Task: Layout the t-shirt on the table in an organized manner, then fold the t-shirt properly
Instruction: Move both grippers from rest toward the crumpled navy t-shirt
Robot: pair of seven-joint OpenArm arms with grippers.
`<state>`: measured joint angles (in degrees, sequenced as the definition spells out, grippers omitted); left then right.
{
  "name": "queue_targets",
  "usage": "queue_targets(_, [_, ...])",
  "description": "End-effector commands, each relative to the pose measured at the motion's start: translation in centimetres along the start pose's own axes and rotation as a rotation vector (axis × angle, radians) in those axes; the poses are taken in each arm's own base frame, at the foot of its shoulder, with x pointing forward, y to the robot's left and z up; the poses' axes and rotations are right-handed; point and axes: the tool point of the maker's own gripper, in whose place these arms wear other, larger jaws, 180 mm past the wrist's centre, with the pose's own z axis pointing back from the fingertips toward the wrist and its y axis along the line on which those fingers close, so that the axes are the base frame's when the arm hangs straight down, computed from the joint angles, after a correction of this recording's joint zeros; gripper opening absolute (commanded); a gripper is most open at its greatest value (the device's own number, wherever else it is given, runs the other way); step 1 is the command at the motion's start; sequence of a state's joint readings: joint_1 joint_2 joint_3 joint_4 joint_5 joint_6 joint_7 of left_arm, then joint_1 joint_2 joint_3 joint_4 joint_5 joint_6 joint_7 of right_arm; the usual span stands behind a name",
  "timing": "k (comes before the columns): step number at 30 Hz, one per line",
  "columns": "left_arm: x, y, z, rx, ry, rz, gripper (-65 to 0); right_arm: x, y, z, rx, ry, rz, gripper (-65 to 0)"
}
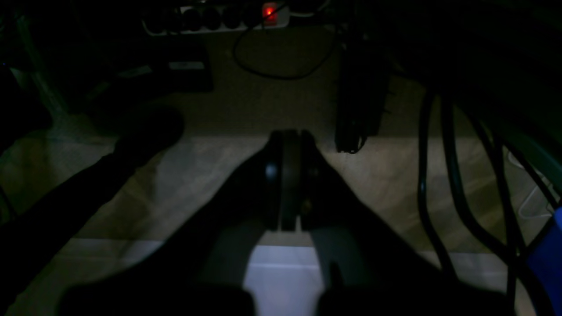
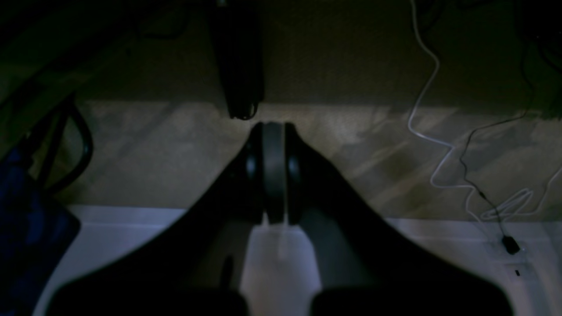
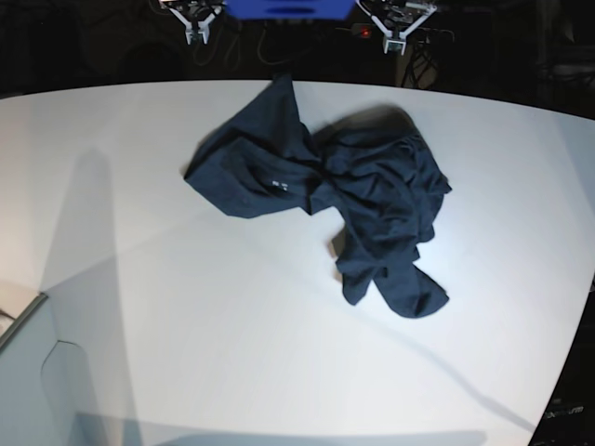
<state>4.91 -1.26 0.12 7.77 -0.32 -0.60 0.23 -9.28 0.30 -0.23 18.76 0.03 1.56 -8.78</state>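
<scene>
Navy t-shirt (image 3: 325, 190) is seen crumpled on the table (image 3: 186, 325); both grippers, left (image 1: 290, 136) and right (image 2: 273, 128), are pressed together, holding nothing.

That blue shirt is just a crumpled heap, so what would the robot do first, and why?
Probably open one hand and bring it down to the t-shirt. It lies bunched on the table, while the left hand and right hand sit shut at the far edge, touching nothing.
</scene>
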Motion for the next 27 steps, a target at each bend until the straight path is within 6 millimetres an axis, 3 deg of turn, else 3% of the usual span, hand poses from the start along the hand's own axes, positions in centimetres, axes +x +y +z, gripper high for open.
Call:
queue_targets(1, [0.0, 0.2, 0.0, 0.008, -0.002, 0.001, -65.0, -0.4, -0.4, 0.0, -0.018, 0.004, 0.001, -65.0])
queue_targets(7, [-0.2, 0.2, 0.0, 0.008, 0.004, 0.001, -65.0, -1.4, -0.4, 0.1, -0.018, 0.016, 0.001, -65.0])
queue_targets(14, [-2.0, -0.1, 0.5, 0.001, -0.004, 0.001, -65.0, -2.7, -0.7, 1.1, -0.023, -0.033, 0.009, -65.0])
queue_targets(19, [-3.5, 1.9, 1.8, 0.027, -0.016, -0.014, -65.0, -3.3, -1.0, 2.7, -0.029, -0.093, 0.013, -65.0])
queue_targets(22, [-2.8, 3.6, 3.6, 0.042, -0.038, -0.006, -65.0, -2.8, -2.2, 4.8, -0.049, -0.144, 0.027, -65.0])
queue_targets(27, [2.2, 4.9, 9.2, -0.010, -0.207, 0.078, -65.0, 1.6, -2.9, 11.1, -0.067, -0.317, 0.056, -65.0])
